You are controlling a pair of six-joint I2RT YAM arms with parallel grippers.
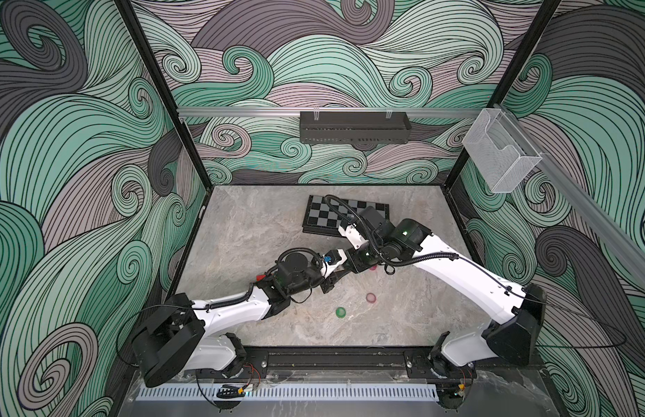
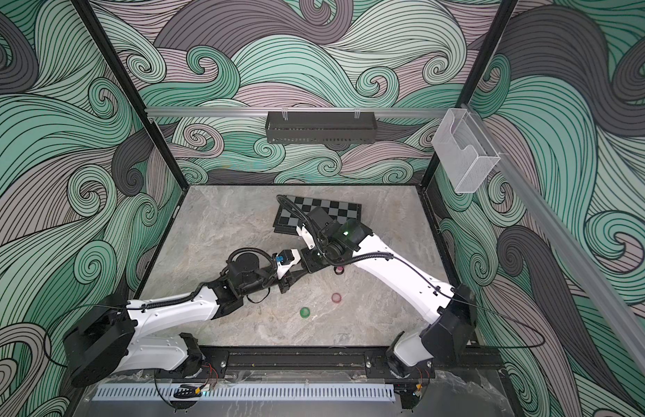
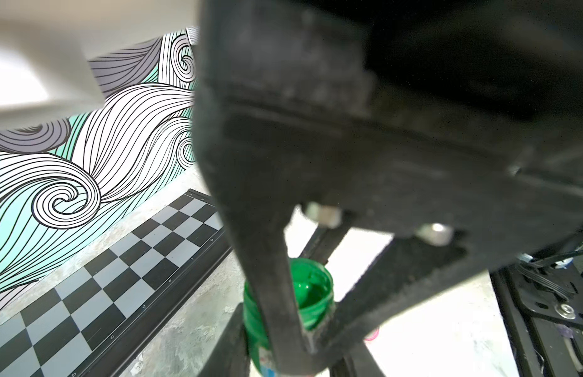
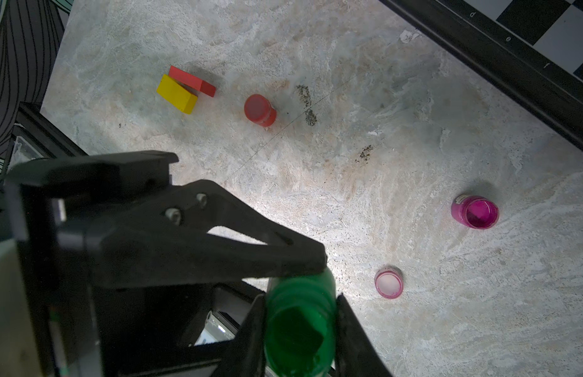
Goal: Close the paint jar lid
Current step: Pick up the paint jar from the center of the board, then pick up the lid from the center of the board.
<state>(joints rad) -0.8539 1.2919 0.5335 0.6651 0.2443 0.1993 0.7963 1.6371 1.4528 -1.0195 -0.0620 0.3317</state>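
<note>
Right gripper (image 4: pixel 301 295) is clamped on the green paint jar (image 4: pixel 299 336) by its sides, mid-table between my arms. I'd guess that's to hand it over to the left gripper. Left gripper (image 4: pixel 321 262) has its fingers closed on the jar too. Jar's glossy plastic, threaded neck, wet paint inside. Its round green lid (image 1: pixel 340 312) lies flat on the marble-look table (image 4: pixel 348 130), well apart, so that needs fetching.
</note>
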